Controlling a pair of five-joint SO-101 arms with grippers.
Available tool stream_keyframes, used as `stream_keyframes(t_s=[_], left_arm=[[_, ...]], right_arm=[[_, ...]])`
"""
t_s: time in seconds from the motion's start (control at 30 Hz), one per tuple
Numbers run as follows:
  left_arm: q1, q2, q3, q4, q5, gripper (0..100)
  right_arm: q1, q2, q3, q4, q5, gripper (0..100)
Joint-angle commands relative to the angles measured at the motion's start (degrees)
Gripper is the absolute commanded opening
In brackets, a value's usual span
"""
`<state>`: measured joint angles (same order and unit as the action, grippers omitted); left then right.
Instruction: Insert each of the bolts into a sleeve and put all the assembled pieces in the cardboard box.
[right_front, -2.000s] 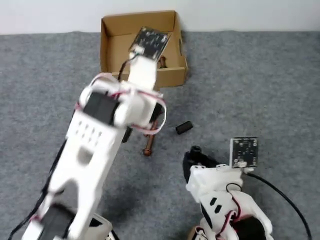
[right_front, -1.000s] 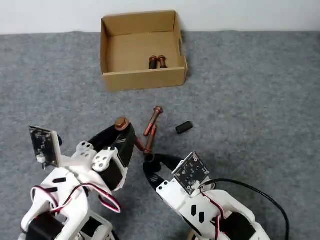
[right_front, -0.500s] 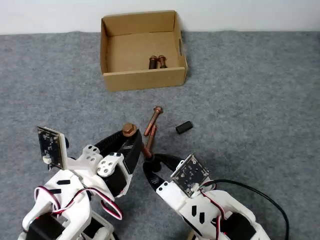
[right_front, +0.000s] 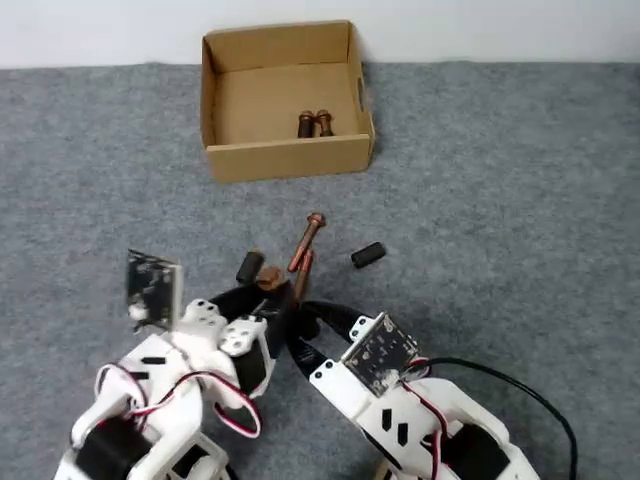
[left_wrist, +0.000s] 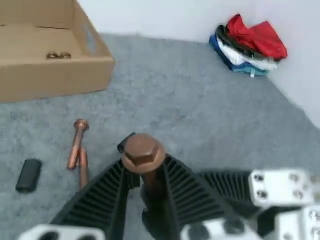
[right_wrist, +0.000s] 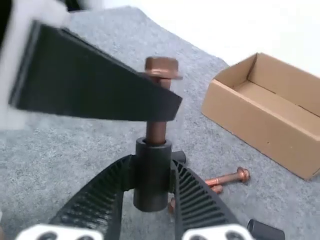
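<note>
My left gripper is shut on a copper bolt, held head up just in front of the loose parts. My right gripper is shut on a black sleeve, held upright. The bolt's shank goes down into the top of that sleeve, with a left finger crossing just under the bolt head. Two more bolts lie side by side on the carpet. Loose sleeves lie at their right and left. The cardboard box holds two assembled pieces.
Grey carpet covers the table up to a white wall behind the box. A pile of folded clothes lies in the far corner. Both arm bodies crowd the near edge, close together.
The left arm pulled back from over the box with a bolt in its gripper, then carried it rightward to the right gripper's sleeve. The right gripper swung left to meet it.
</note>
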<state>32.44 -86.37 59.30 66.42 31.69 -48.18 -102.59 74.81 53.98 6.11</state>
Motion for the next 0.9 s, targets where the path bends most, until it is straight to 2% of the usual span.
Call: stream_keyframes(t_s=[0.0,0.13,0.3,0.37,0.5,0.7,0.77,0.87], left_arm=[[2.73,0.26,1.01,-0.26,-1.93,0],[5.27,0.26,0.92,1.76,-5.54,4],[4.66,0.62,-0.92,8.70,-8.62,24],[3.52,0.62,-2.33,10.73,-8.79,28],[-1.23,0.70,-5.05,12.48,-11.87,28],[-6.77,0.70,-11.21,12.75,-14.33,28],[-7.82,0.53,-11.91,12.31,-14.42,24],[-11.16,0.18,-10.24,9.49,-14.24,10]], right_arm=[[-0.40,-0.31,-0.88,-1.89,0.53,0.8],[-0.31,-0.31,-0.88,-1.80,0.53,0.8],[-0.22,-0.31,-0.88,-1.54,0.53,0.8],[-0.22,-0.31,-0.88,-1.54,0.53,0.8],[-0.04,-0.31,-0.70,-1.45,0.53,0.8],[4.88,-0.31,-0.44,-1.45,0.09,0.8],[8.13,-0.22,-0.44,-1.45,-0.88,0.8],[14.73,0.22,-0.53,-1.36,-7.30,0.8]])
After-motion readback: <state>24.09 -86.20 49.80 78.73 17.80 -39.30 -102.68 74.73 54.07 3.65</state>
